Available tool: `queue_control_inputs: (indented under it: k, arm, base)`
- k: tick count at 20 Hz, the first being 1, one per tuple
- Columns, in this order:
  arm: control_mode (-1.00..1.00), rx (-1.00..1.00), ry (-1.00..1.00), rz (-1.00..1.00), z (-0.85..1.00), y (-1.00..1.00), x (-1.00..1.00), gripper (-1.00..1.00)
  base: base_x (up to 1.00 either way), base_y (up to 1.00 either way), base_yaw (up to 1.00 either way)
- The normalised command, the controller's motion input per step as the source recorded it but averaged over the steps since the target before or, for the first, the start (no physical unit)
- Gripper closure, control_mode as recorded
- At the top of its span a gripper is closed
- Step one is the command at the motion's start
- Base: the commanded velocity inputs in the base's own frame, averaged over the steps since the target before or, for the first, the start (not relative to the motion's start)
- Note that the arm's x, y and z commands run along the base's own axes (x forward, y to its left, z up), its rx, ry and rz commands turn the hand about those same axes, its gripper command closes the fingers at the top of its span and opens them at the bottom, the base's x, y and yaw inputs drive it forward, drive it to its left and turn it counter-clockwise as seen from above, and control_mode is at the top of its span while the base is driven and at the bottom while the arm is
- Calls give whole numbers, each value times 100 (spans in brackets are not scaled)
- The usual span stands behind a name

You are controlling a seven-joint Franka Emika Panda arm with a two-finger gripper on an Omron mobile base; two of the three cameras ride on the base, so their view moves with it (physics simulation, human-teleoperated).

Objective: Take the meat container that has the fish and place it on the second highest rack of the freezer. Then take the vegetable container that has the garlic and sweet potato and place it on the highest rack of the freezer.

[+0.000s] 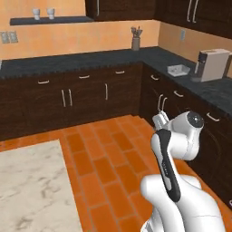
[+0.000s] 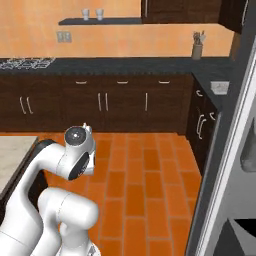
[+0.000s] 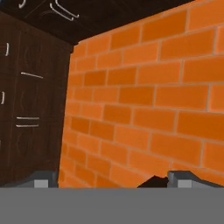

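Neither container is in hand: the hand (image 3: 112,179) is spread and carries nothing above the orange floor (image 3: 144,109), so both freezer (image 2: 235,165) placements look pending.

Orange brick-patterned floor tiles (image 3: 148,109) are seen ahead of the jaws; dark brown wood-grain cabinets (image 3: 30,100) with pale handles off to one side and beyond.

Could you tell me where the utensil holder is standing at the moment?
The utensil holder stands on the dark back counter against the orange wall, near the inner corner, upper right of centre in the left base view.
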Motion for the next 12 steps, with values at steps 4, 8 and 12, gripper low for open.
queue_control_inputs:
  k: [4,8,12]
  arm:
    - [100,0,0,0,0,0,0,-100]
    - [100,0,0,0,0,0,0,-100]
    - [100,0,0,0,0,0,0,-100]
  base:
    - [100,-24,-9]
    - [100,-10,-22]
    - [100,0,-30]
